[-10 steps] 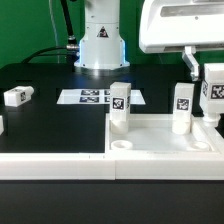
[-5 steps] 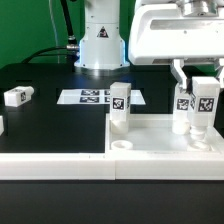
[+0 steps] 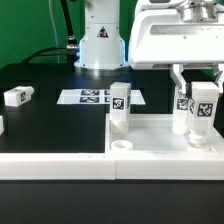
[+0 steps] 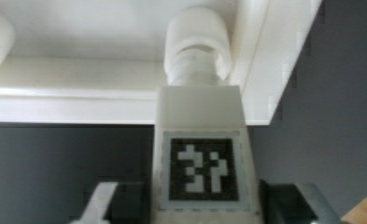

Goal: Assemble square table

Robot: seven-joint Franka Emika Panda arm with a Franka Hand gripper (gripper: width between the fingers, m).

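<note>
1. The gripper is clenched on a short white leg, one finger on each side of its tagged block. It holds the leg roughly upright over the corner of the tabletop at the exterior view's right. The tabletop lies flat on the black table, hollow side up
2. Missing the hole: in the wrist view the leg's rounded tip sits over the corner, and the hole's rim shows around the tip, but I cannot tell whether the two line up exactly. Lowered off-centre, the tip would land on the rim or the floor of the tabletop and jam
3. Going in crooked: if the leg leans in the jaws, it could catch at an angle and bind instead of seating
4. Knocking a neighbour: a standing leg is behind the held one, at the far corner, so a finger or the leg could nudge it on the way down. The other standing leg is well apart and safe
5. Shifting the tabletop: nothing visible pins it, so a sideways push or a twist could slide it
6. Slipping: the leg is smooth plastic, so it may turn in the grip under load
7. The loose leg lies well apart and is out of harm's way
</note>
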